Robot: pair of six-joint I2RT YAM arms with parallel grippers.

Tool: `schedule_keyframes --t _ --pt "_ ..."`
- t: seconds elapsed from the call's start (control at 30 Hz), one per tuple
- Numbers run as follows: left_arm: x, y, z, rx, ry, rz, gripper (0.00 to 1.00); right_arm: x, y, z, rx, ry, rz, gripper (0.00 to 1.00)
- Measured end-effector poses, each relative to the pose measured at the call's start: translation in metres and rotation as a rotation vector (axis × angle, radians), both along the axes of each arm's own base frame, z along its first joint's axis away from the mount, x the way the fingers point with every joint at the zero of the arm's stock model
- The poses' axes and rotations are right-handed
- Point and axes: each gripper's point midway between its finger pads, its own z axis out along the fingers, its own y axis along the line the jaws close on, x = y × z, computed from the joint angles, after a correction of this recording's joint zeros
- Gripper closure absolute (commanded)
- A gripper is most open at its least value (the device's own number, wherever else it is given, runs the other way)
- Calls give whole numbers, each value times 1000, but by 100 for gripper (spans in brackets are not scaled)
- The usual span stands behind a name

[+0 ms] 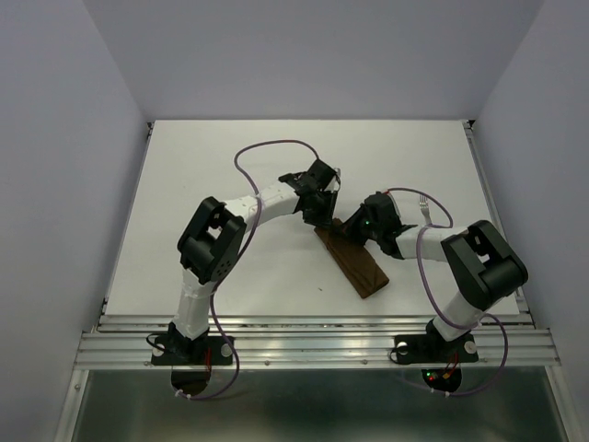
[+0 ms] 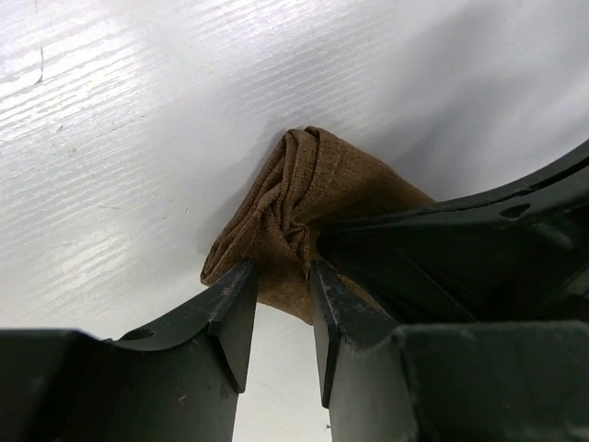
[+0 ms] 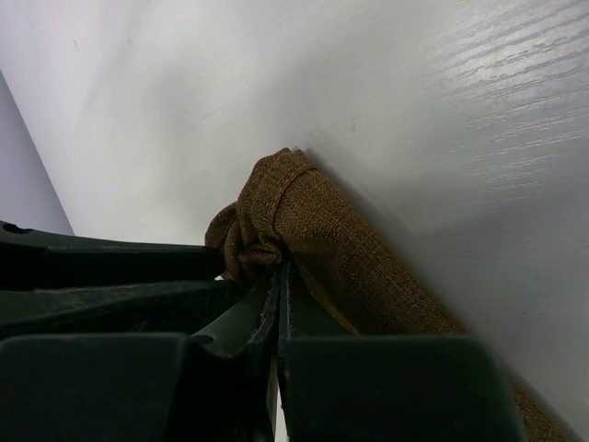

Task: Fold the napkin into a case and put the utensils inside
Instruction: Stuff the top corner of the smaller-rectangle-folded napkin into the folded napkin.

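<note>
The napkin (image 1: 355,268) lies as a narrow dark brown strip, slanting from the table's middle toward the front right. Both grippers meet at its far end. My left gripper (image 1: 323,215) is open, and the bunched cloth end (image 2: 304,189) sits just past its fingertips (image 2: 241,276), with nothing pinched. Pressed together, the jaws of my right gripper (image 3: 282,264) pinch the gathered corner of the napkin (image 3: 313,226). A silver fork (image 1: 425,207) lies on the table behind the right arm. The knife is not in view.
The white table (image 1: 230,166) has raised rails along its left and right sides and a metal rail at the front. Purple cables loop over both arms. The two wrists stand close together above the cloth's far end.
</note>
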Motion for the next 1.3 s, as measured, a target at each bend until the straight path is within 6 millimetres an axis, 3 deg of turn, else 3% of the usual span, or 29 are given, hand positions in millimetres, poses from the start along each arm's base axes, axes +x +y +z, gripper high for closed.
schedule_keyframes --t 0.37,0.8,1.0,1.3 --pt "3 -1 1 38 -26 -8 67 0 1 0 8 0 3 99" --pt "-4 -6 -11 72 -17 -37 65 -2 1 -4 4 13 6 99" --pt "-2 -5 -10 90 -29 -38 100 -1 2 -4 6 10 6 99" --pt "-3 -7 -7 79 -14 -53 100 1 7 3 34 -15 25 99"
